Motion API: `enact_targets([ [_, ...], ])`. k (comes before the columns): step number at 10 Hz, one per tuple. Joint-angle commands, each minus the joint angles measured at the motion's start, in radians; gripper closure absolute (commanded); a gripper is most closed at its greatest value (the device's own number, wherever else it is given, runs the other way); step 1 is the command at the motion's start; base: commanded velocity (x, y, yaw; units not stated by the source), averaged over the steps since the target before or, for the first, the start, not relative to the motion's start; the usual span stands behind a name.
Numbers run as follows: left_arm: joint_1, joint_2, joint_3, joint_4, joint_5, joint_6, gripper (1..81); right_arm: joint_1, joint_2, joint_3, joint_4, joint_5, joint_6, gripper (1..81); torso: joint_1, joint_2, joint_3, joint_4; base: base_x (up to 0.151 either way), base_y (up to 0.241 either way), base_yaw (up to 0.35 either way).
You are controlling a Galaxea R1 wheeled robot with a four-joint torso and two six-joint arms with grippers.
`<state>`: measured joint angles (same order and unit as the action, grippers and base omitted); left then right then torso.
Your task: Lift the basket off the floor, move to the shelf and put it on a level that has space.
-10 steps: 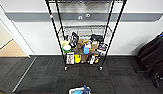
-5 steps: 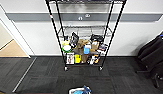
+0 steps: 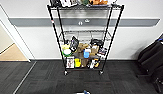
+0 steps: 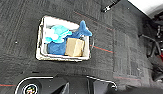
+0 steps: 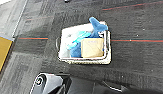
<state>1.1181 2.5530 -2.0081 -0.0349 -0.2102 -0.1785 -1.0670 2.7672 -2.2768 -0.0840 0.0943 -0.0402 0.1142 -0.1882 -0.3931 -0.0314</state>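
Note:
The basket (image 4: 63,41) stands on the floor (image 4: 19,22), dark grey carpet, and holds blue plush toys and a brown box. The right wrist view shows the same basket (image 5: 84,43) from the other side, on the floor (image 5: 137,57). A blue sliver of the basket (image 3: 83,92) peeks in at the bottom edge of the head view. Ahead, the shelf (image 3: 55,37) stands against the white wall. Its middle level (image 3: 84,35) is bare wire grid. Plush toys sit on the top tier, and the lower tiers are crammed with boxes.
A black office chair stands at the right by the wall. A doorway with tan wooden flooring (image 3: 9,53) opens at the left. Dark robot bodywork (image 4: 64,85) lies close beside the basket. Black gear (image 4: 155,50) rests on the carpet further off.

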Motion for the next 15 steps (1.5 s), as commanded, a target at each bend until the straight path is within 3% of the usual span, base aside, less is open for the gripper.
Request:
enact_targets([
  [1, -0.057, -0.019, 0.008, -0.013, 0.04, -0.004, 1.0, 0.064, -0.015, 0.014, 0.012, -0.039, 0.002, 1.0, 0.062, -0.097, 0.0, 0.0, 0.0, 0.0, 0.0],
  [2, -0.057, -0.016, 0.006, -0.013, 0.04, -0.004, 1.0, 0.061, -0.015, 0.013, 0.009, -0.039, 0.0, 1.0, 0.084, -0.131, 0.0, 0.0, 0.0, 0.0, 0.0],
  [4, -0.054, -0.006, 0.003, -0.014, 0.04, -0.004, 1.0, 0.058, -0.013, 0.011, 0.01, -0.039, 0.0, 1.0, 0.126, -0.198, -0.094, 0.0, 0.0, 0.0, 0.0],
  [6, -0.044, 0.012, -0.047, -0.022, 0.038, -0.004, 1.0, 0.064, -0.013, 0.01, 0.013, -0.039, 0.0, 1.0, 0.157, -0.248, -0.123, 0.0, 0.0, 0.0, 0.0],
  [13, -0.04, 0.018, -0.092, -0.049, 0.043, -0.004, 1.0, 0.093, 0.048, -0.064, 0.007, -0.054, 0.0, 1.0, 0.307, -0.484, -0.342, 0.0, 0.0, 0.0, 0.0],
  [14, -0.04, 0.02, -0.092, -0.049, 0.043, -0.004, 1.0, 0.092, 0.048, -0.062, 0.007, -0.054, 0.0, 1.0, 0.329, -0.518, -0.281, 0.0, 0.0, 0.0, 0.0],
  [15, -0.04, 0.024, -0.101, -0.049, 0.043, -0.004, 1.0, 0.086, 0.045, -0.061, 0.009, -0.054, 0.002, 1.0, 0.35, -0.55, -0.311, 0.0, 0.0, 0.0, 0.0],
])
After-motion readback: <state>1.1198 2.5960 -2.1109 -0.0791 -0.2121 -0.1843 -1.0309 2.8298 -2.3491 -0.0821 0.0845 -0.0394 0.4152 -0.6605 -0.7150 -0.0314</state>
